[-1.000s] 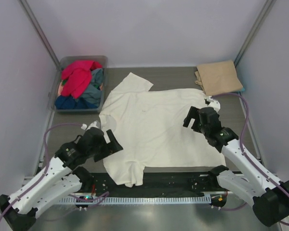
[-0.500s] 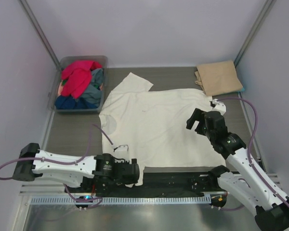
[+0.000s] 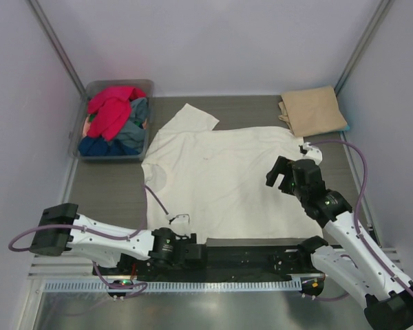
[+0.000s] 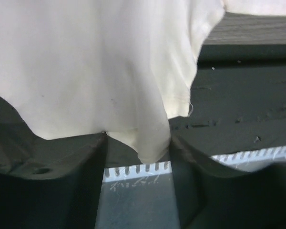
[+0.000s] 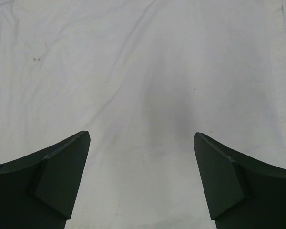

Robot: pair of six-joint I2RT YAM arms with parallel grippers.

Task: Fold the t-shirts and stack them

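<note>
The large cream-white t-shirt (image 3: 220, 175) lies spread flat across the middle of the table. My left gripper (image 3: 195, 251) is low at the near edge, at the shirt's near hem. In the left wrist view the gripper (image 4: 138, 137) is open, and a hanging lobe of the shirt (image 4: 109, 71) droops between its fingertips. My right gripper (image 3: 278, 174) hovers over the shirt's right part. It is open and empty (image 5: 141, 136), with plain white cloth (image 5: 148, 71) below. A folded tan-beige shirt (image 3: 312, 110) lies at the back right. Red (image 3: 110, 108) and blue-grey shirts sit in the tub.
The grey plastic tub (image 3: 146, 86) stands at the back left. A black strip (image 3: 261, 252) and a toothed metal rail (image 3: 213, 284) run along the near edge. Frame posts rise at both back corners.
My left arm has dropped low and swung right along the near edge to the shirt's hanging front corner. The flap over the black strip no longer shows. The right arm has barely moved.
</note>
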